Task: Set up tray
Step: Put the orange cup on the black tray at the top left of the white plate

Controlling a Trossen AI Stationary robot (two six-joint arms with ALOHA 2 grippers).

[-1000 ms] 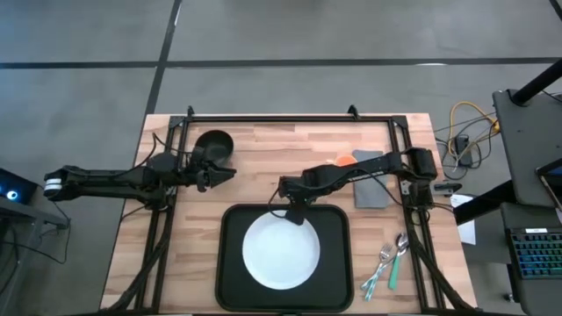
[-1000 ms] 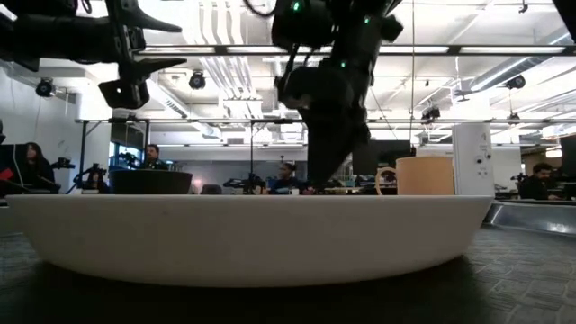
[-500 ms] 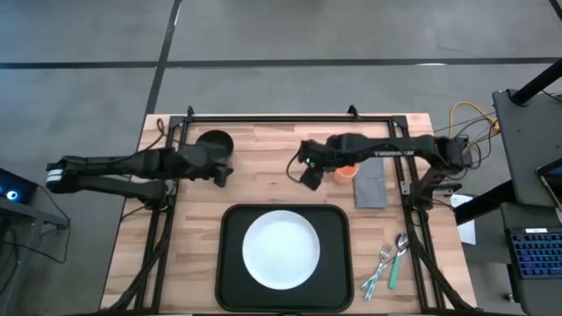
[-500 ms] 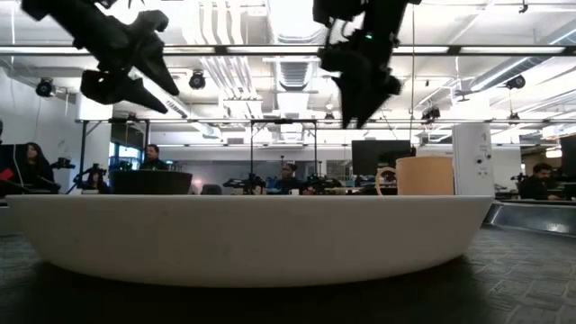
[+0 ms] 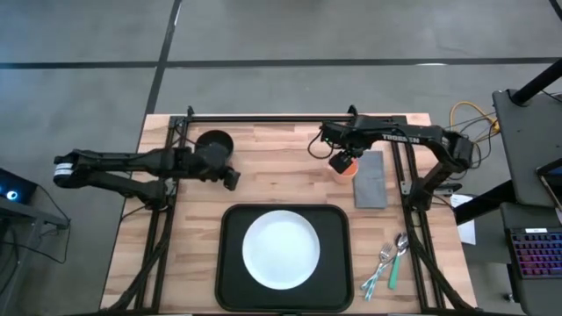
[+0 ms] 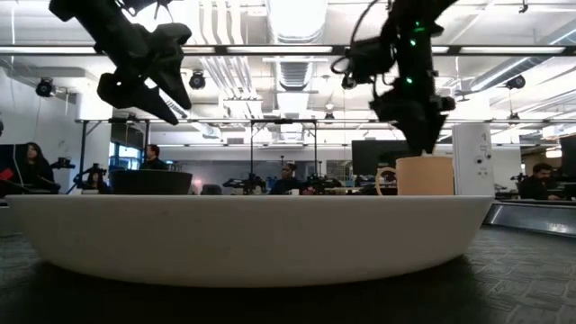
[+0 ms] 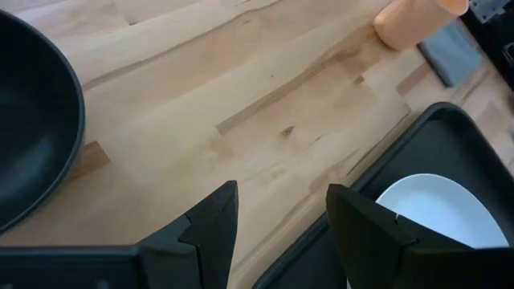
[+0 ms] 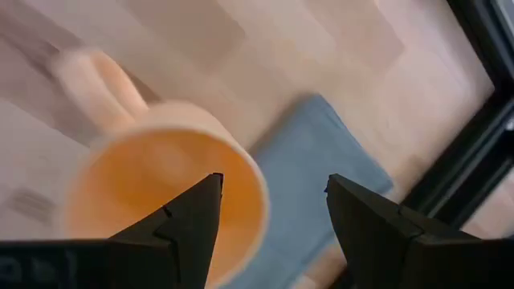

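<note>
Right gripper (image 8: 269, 213) hangs spread over the cup (image 8: 165, 197), seemingly to grab it for the tray (image 5: 230, 263).

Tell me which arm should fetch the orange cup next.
Right. The right gripper hangs open directly over the orange cup; the left gripper is across the table beside the black bowl.

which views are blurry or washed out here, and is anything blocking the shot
Right wrist view: the orange mug is smeared and soft under the right hand. Low view: the white plate fills the foreground and hides the table, with bright ceiling lights behind. Left wrist view: sharp, the left hand open over bare wood beside the tray. High view: evenly lit, no glare.
</note>
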